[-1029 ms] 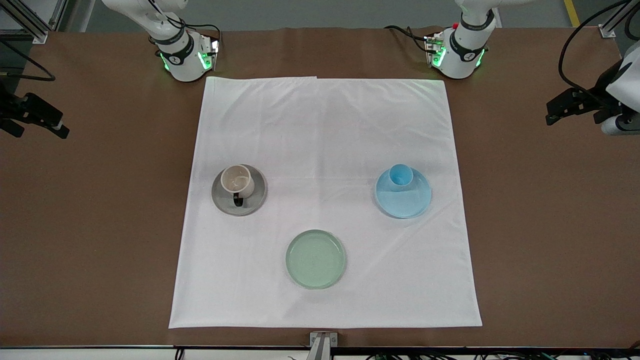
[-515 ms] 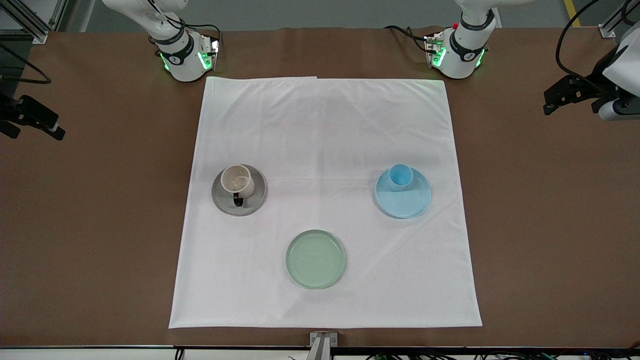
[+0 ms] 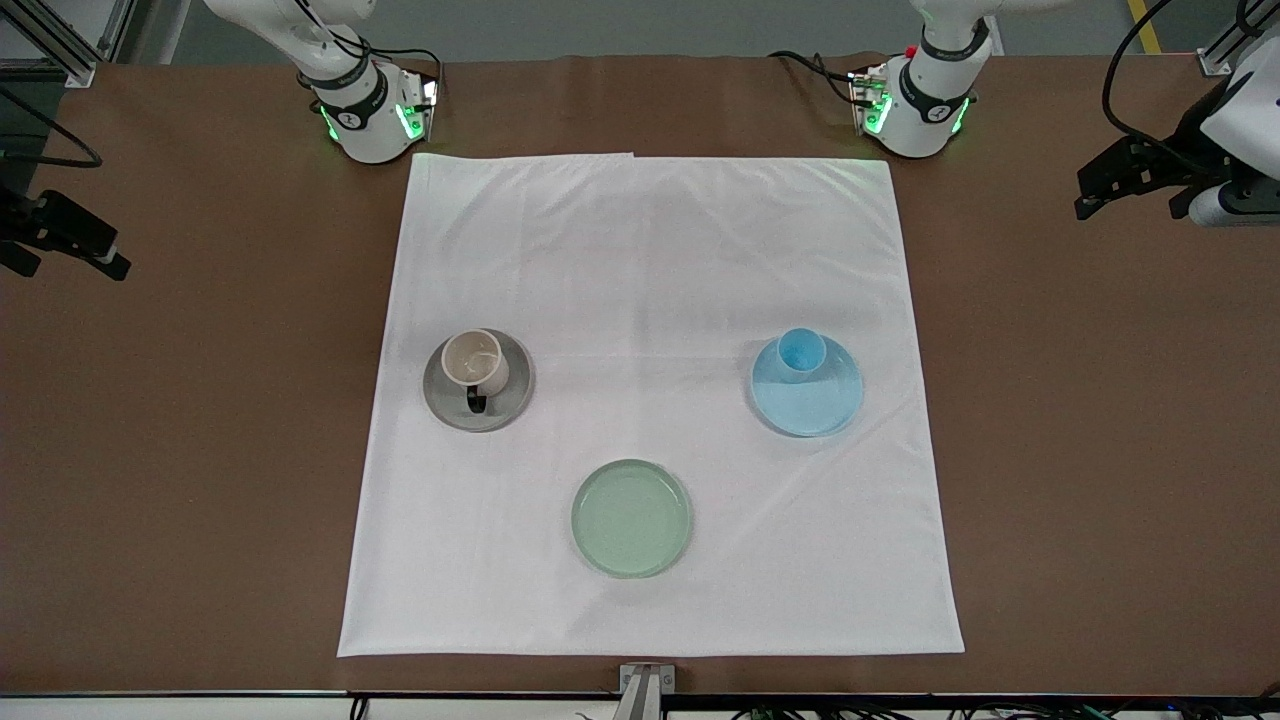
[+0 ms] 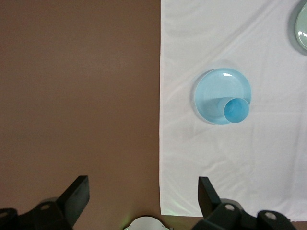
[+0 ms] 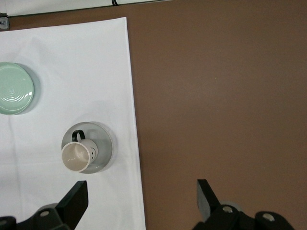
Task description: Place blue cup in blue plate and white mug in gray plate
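Observation:
The white mug [image 3: 475, 360] stands upright on the gray plate [image 3: 512, 397], its dark handle pointing toward the front camera. The blue cup [image 3: 802, 352] stands upright on the blue plate [image 3: 812, 408], near the plate's rim. My left gripper [image 3: 1128, 192] is open and empty over the bare brown table at the left arm's end. My right gripper [image 3: 65, 262] is open and empty over the bare table at the right arm's end. The left wrist view shows the cup [image 4: 236, 109] on the blue plate [image 4: 213, 93]. The right wrist view shows the mug [image 5: 79, 154] on the gray plate [image 5: 104, 143].
A pale green plate [image 3: 631, 518] lies empty on the white cloth [image 3: 640, 260], nearer to the front camera than the other two plates. It also shows in the right wrist view [image 5: 16, 88]. Brown table [image 3: 1100, 450] surrounds the cloth.
My left gripper has drifted toward the arms' bases edge of the table. My right gripper shifted slightly away from the cloth, then stopped. Cup, mug and plates have not moved.

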Controlling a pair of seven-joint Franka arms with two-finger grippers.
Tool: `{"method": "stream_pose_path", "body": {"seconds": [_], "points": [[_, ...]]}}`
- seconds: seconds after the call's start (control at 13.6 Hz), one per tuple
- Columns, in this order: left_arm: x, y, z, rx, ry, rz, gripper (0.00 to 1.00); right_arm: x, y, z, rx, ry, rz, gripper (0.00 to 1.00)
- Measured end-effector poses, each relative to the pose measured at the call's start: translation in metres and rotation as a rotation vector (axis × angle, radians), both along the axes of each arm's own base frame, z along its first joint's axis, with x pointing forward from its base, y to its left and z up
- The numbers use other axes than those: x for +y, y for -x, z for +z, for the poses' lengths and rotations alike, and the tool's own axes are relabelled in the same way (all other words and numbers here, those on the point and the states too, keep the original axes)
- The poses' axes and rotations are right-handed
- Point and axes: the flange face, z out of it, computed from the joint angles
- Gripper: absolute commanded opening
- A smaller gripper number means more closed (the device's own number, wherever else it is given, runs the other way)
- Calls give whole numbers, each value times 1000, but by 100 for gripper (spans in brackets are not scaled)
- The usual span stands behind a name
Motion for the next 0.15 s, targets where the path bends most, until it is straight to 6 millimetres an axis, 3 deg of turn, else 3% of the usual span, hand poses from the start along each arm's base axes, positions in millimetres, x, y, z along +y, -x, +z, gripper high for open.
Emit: {"method": "stream_pose_path", "body": {"seconds": [0.15], "points": [[0, 1, 5, -5, 0, -1, 100, 0, 0, 0, 1, 0, 0, 100]]}}
